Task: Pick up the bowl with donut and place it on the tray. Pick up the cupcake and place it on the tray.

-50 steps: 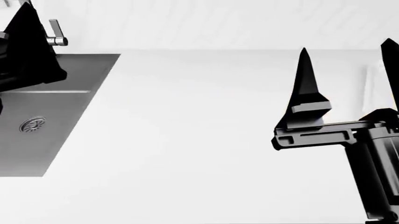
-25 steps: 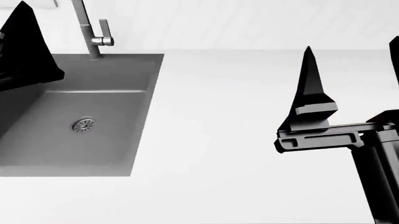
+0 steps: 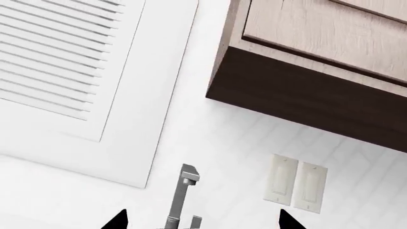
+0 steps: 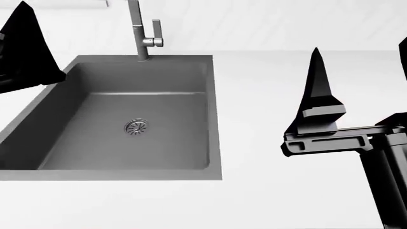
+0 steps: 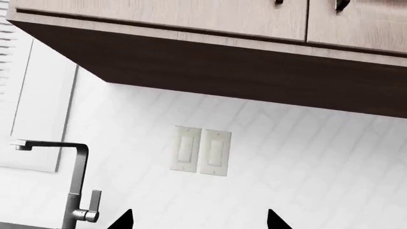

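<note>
Fingers on my right gripper (image 4: 359, 86) spread wide, empty; left gripper (image 3: 200, 220) also apart, empty. Bowl, donut, cupcake, tray: none in view, only sink (image 4: 210, 119), faucet (image 4: 141, 33), countertop (image 4: 273, 143). Judging search step; next, slide left to find them.

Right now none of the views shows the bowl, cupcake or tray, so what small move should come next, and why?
Probably keep sliding left along the counter to search it. The head view shows only the sink, faucet and bare white surface, and both wrist views face the wall. The right gripper looks open and empty; the left gripper shows spread tips, holding nothing.
</note>
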{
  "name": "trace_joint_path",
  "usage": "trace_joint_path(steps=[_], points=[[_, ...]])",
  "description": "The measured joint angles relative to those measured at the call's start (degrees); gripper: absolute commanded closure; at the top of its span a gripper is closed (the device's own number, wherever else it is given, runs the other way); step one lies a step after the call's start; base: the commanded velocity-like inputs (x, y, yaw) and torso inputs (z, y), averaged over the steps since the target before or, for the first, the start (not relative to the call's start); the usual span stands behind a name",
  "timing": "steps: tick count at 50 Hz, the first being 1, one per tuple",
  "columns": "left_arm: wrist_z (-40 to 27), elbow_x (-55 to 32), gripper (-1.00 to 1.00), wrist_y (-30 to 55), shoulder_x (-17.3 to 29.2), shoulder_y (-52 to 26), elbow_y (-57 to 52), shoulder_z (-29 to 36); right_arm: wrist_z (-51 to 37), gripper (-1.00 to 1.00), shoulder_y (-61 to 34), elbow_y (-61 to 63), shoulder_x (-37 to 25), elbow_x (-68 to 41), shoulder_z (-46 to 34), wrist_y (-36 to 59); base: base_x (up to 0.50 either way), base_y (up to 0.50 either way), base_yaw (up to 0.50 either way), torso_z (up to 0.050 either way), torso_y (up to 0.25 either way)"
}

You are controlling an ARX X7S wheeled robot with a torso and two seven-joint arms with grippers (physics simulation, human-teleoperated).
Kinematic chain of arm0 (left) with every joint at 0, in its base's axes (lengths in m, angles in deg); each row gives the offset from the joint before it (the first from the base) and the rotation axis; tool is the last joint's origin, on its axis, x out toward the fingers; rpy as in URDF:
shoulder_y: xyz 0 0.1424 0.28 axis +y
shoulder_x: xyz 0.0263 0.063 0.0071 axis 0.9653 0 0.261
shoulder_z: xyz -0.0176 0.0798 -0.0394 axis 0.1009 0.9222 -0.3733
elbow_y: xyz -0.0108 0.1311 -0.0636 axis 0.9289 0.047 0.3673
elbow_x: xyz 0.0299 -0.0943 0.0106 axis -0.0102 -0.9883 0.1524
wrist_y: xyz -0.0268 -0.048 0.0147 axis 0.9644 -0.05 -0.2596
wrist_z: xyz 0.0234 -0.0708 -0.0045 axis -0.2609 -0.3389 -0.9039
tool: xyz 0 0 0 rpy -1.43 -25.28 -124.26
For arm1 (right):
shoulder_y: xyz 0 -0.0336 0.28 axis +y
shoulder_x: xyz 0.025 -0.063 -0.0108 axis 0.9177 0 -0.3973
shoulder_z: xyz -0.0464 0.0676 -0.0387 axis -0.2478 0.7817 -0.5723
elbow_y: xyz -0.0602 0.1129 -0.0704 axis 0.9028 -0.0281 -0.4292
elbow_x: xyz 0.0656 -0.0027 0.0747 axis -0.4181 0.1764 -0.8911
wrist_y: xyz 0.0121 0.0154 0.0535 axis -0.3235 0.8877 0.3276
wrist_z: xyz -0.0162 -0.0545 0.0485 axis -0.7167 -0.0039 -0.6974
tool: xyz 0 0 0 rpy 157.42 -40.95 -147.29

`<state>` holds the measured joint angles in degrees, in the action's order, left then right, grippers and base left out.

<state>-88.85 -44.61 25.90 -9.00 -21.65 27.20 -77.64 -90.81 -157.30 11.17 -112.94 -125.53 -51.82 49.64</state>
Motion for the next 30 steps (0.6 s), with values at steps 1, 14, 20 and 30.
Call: trace_joint_path(steps=[1,14,20,30], points=[[0.0,0.02,-1.0,0.0,-0.01,0.03,-0.02,0.0,-0.02,-1.0,-0.03,0.0,0.02,0.01,-0.05,-0.03,0.0,0.5,0.0,0.0,0.0],[0.04,0.11,-1.0,0.13,-0.07,0.19,-0.16,0.03,-0.02,-1.0,-0.3,0.01,-0.01,0.01,-0.33,-0.27,0.0,0.5,0.0,0.0,0.0],[0.01,0.18,-1.0,0.21,-0.14,0.19,-0.16,0.07,0.06,-1.0,-0.45,0.03,-0.15,-0.05,-0.37,-0.28,0.0,0.5,0.0,0.0,0.0],[-0.09,0.24,-1.0,0.25,-0.19,0.32,-0.21,0.03,0.01,-1.0,-0.67,0.05,-0.18,0.03,-0.6,-0.39,0.0,0.5,0.0,0.002,0.0]])
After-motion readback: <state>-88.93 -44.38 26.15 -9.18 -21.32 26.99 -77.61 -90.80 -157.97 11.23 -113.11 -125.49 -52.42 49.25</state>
